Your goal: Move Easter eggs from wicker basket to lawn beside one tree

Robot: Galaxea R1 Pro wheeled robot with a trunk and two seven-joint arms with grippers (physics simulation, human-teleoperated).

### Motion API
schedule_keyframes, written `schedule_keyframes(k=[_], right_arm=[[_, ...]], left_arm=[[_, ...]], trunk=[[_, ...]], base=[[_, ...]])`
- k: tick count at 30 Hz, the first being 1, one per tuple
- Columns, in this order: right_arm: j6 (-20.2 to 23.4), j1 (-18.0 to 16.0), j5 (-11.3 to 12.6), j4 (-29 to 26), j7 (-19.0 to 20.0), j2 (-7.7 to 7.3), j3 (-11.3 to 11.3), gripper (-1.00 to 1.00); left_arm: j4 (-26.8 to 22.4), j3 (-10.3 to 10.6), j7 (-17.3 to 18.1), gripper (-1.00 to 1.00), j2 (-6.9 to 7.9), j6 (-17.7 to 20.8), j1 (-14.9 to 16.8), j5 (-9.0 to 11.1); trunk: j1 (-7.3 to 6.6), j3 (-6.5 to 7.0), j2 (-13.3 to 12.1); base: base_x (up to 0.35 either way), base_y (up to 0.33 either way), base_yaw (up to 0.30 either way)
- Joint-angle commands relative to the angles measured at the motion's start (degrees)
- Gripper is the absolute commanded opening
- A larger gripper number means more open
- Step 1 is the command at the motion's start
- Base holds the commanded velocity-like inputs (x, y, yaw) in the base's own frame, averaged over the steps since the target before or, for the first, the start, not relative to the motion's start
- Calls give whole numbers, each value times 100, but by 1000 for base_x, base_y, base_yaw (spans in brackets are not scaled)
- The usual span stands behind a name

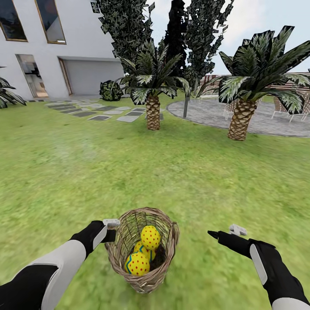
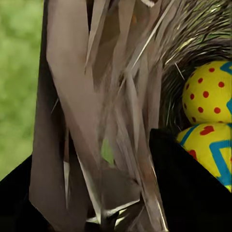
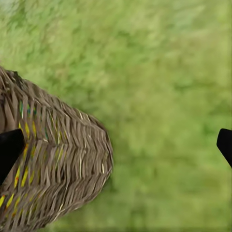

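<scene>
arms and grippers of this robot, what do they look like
Both arms have glossy black shells broken by pale grey-white panels along the forearm and wrist. The left gripper and right gripper have slim black fingers, each with a small light grey block on top. No cables or markings are visible.

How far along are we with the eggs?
Nothing is placed yet: all three Easter eggs lie in the wicker basket. In hand: the left gripper is at the basket's rim, apparently gripping its wall; the right gripper is open, beside it. Left: every egg, and reaching a tree.
</scene>
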State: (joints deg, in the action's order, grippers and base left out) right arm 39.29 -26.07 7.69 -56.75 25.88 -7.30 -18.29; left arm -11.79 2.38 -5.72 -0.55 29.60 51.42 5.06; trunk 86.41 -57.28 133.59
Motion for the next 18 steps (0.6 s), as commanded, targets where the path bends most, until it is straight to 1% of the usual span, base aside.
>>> schedule_keyframes(k=[1,5,11,18], right_arm=[[43,-3,48,-4,-4,1,-9,100],[43,-3,48,-3,-4,1,-9,100],[43,-3,48,-3,-4,1,-9,100],[-25,1,40,-3,-3,44,-8,100]], left_arm=[[-25,60,-34,-100,-2,37,0,-34],[-26,77,-34,-100,-39,29,0,-73],[-43,78,-34,-100,-45,37,0,-76],[-54,78,-6,-100,-51,37,0,-68]], trunk=[[-1,-6,2],[-89,66,-159],[-220,174,-399],[-374,300,-680]], base=[[0,0,0],[0,0,0],[0,0,0],[0,0,0]])
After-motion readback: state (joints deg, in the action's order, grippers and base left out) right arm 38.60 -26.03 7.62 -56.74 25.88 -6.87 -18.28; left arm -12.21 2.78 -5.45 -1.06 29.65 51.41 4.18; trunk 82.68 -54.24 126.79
